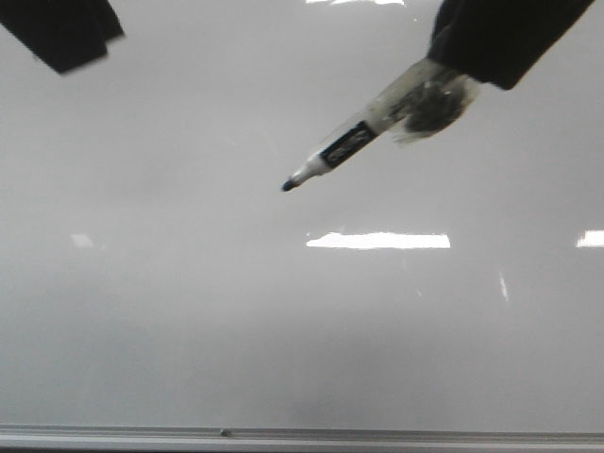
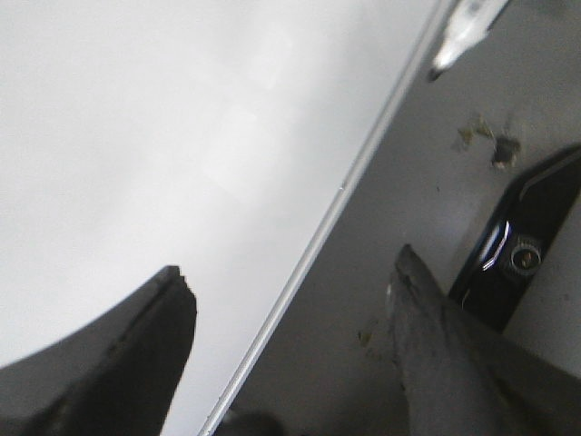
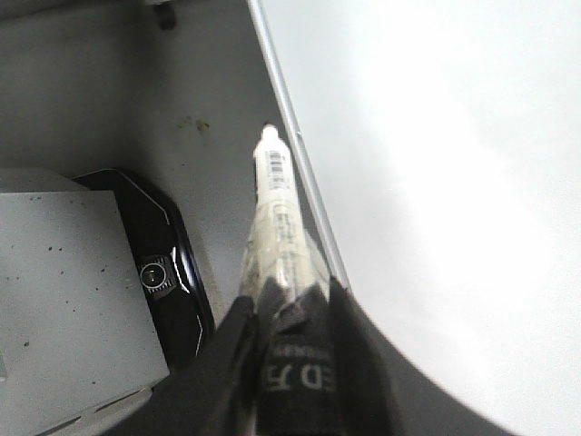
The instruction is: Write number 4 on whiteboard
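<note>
The large glossy pale grey-white whiteboard (image 1: pixel 189 311) filled the front view, with a grey metal rail (image 1: pixel 302 437) along its lower edge and bright white rectangular light reflections (image 1: pixel 377 241) across its middle; no marker stroke showed on it, so no number 4 could be seen. In the right wrist view the board's thin metal edge ran beside a grey surface (image 3: pixel 109 91), on which lay a black glossy device with a small round emblem (image 3: pixel 154 272) next to a pale grey speckled block (image 3: pixel 64 291). The right pincer (image 3: pixel 290 313) was clamped on a white marker pen with a black label band and dark tip (image 1: pixel 340 151), wrapped in clear tape near the grasp; the pen slanted down to the left in the front view, its tip over the board's middle. A barcode and fine print ran along the barrel, too small to read. The left pincer (image 2: pixel 290 336) stood wide, its dark fingers (image 2: pixel 145 354) well apart.
</note>
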`<state>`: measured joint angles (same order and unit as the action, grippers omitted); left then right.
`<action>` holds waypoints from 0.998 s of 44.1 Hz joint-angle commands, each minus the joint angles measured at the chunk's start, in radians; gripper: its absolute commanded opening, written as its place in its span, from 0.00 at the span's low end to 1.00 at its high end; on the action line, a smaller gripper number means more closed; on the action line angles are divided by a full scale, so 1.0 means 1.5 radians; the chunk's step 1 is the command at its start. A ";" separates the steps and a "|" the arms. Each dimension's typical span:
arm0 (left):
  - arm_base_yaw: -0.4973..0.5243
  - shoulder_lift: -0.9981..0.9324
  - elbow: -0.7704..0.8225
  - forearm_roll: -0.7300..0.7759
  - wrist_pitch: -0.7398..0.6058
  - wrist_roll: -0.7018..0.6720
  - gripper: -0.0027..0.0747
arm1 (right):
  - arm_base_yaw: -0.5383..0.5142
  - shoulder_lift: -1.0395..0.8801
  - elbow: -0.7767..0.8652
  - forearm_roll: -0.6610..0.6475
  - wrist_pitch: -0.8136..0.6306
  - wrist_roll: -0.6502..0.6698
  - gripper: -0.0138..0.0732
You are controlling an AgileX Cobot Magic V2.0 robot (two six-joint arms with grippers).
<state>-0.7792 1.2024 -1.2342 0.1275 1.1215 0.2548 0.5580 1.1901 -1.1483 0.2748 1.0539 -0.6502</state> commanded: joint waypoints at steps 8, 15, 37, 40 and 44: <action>0.161 -0.168 0.067 -0.066 -0.108 -0.045 0.61 | -0.124 -0.117 -0.018 -0.007 -0.029 0.226 0.09; 0.277 -0.226 0.134 -0.142 -0.165 -0.045 0.61 | -0.190 -0.177 0.035 0.036 -0.088 0.289 0.09; 0.322 -0.240 0.179 -0.198 -0.248 -0.045 0.47 | -0.181 -0.185 0.230 0.147 -0.445 0.244 0.09; 0.322 -0.240 0.179 -0.198 -0.258 -0.045 0.46 | -0.181 -0.165 0.228 0.147 -0.465 0.241 0.09; 0.322 -0.240 0.179 -0.198 -0.264 -0.045 0.46 | -0.181 -0.142 0.228 0.147 -0.493 0.229 0.09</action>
<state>-0.2992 0.8470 -0.9389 -0.1509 0.8081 0.1965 0.2863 0.9629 -0.7764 0.4698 0.4216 -0.2802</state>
